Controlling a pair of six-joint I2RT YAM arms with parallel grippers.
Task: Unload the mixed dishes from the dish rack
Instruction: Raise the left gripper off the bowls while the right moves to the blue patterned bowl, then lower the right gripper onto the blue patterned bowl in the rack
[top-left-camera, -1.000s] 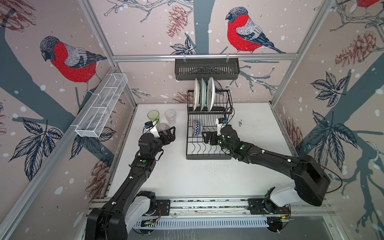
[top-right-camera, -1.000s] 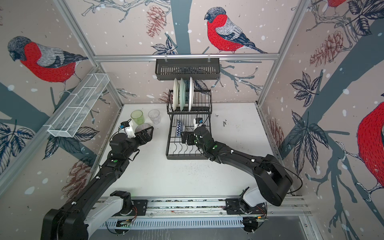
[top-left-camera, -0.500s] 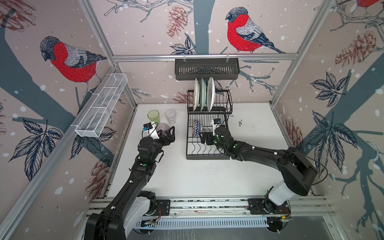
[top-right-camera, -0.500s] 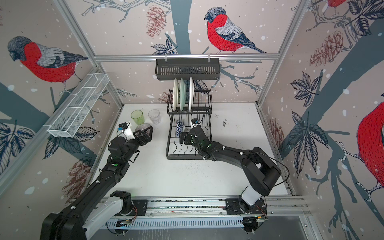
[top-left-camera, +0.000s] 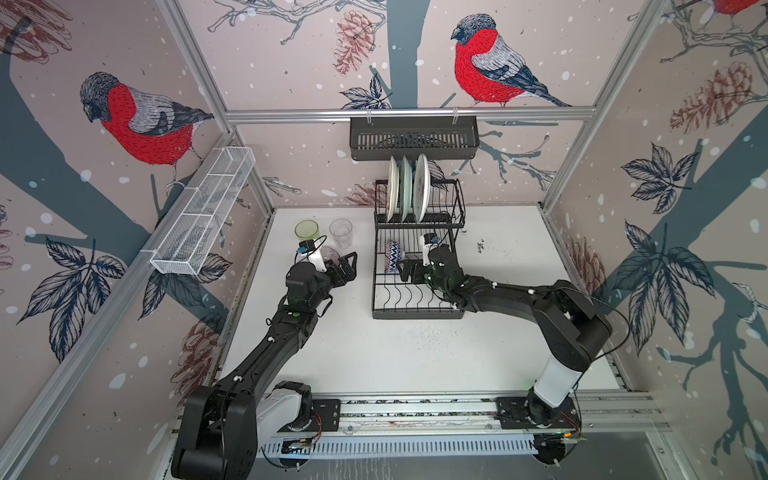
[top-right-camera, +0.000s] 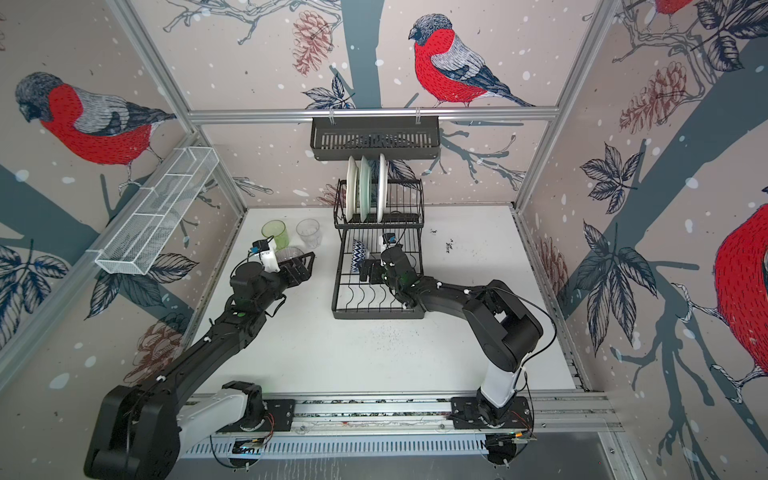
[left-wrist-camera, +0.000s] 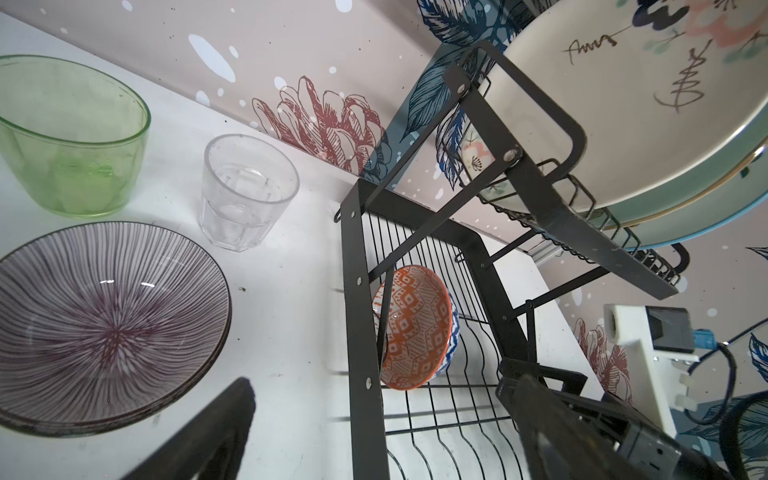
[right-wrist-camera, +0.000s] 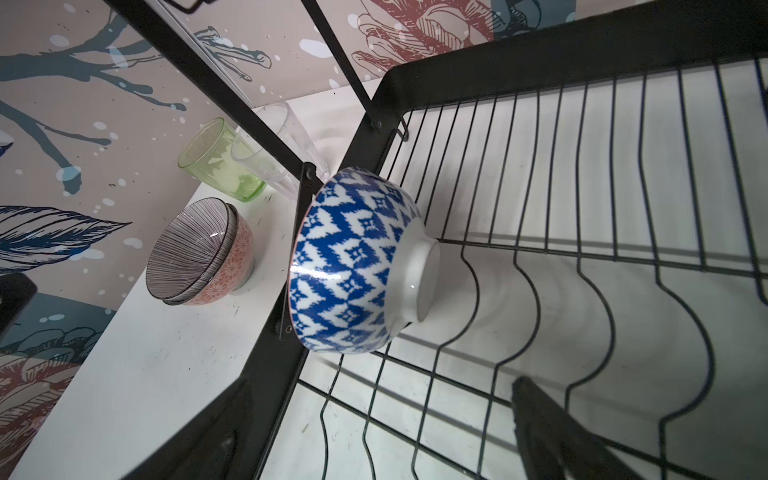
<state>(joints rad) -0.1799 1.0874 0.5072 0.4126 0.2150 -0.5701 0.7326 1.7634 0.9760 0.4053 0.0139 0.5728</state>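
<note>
Nearest, the left gripper (top-left-camera: 350, 266) hovers with jaws spread wide, empty, beside a glossy fine-striped bowl (left-wrist-camera: 104, 324) on the white table (top-left-camera: 415, 357). The right gripper (top-left-camera: 405, 271) — equally wide — sits over the wavy-wire lower tier of the dish rack (top-left-camera: 415, 314), facing a blue-patterned glazed bowl (right-wrist-camera: 353, 266) on edge. Beyond: green tumbler (top-left-camera: 306, 230) and clear tumbler (top-left-camera: 340, 232) on the table; three round plates (top-left-camera: 420, 189) upright in the upper slots.

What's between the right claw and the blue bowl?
Just wavy wires of the dish rack lie between the right gripper and blue bowl, per the right wrist view.
</note>
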